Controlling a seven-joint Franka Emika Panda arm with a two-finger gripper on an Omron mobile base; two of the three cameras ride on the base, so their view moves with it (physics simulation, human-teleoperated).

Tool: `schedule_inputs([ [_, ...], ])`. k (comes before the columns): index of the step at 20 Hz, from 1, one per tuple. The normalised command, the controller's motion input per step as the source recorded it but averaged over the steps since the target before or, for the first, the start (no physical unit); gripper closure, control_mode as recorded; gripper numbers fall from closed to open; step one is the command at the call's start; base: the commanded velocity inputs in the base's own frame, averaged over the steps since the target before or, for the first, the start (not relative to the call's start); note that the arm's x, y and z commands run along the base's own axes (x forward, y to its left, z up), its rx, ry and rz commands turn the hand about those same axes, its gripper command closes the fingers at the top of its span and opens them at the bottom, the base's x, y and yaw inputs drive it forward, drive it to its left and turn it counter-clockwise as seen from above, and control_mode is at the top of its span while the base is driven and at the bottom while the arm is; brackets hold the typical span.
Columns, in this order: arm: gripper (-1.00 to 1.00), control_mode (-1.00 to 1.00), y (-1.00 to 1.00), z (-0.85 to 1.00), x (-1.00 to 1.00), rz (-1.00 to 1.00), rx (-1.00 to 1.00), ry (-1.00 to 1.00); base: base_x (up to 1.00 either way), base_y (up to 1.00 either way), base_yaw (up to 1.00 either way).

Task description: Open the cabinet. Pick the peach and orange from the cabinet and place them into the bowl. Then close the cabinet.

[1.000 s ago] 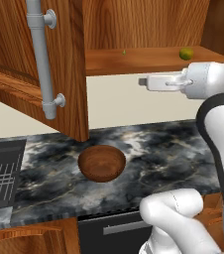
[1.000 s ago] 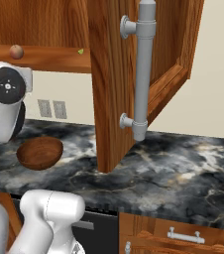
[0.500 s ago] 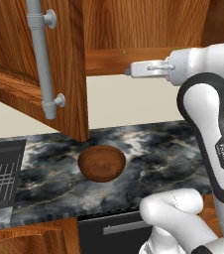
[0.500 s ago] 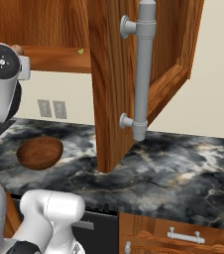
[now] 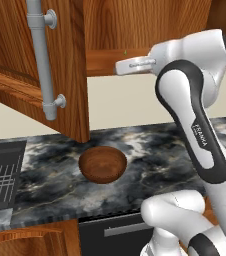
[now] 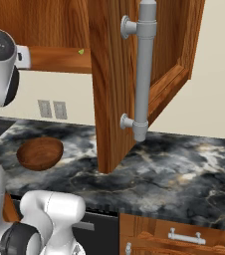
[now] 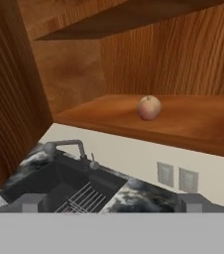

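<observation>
Cabinet [image 5: 60, 65] doors swung wide, bowl [image 5: 103, 164] on the counter near its front edge below the left door; peach [image 7: 149, 107] sits mid-shelf, well back from the shelf's front lip, orange [image 6: 80, 51] a speck further right along that lip. My worry: coming in low clips the shelf edge, or a nudge rolls the peach deeper. Arm reaches level toward the shelf, gripper [image 5: 130, 65] spread wide, holding nothing.

Rendered kitchen, marble counter [image 6: 184, 169], wooden cabinet [image 5: 60, 60], sink [image 7: 59, 183], wall outlets [image 6: 52, 109]
</observation>
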Motion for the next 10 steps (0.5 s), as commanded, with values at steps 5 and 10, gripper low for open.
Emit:
schedule_inputs([
  [5, -1.00, -1.00, 0.13, 0.05, 0.16, -0.03, -0.14, 0.00, 0.00, 0.00, 0.00],
  [10, -1.00, -1.00, 0.09, 0.01, 0.20, -0.02, -0.12, 0.00, 0.00, 0.00, 0.00],
])
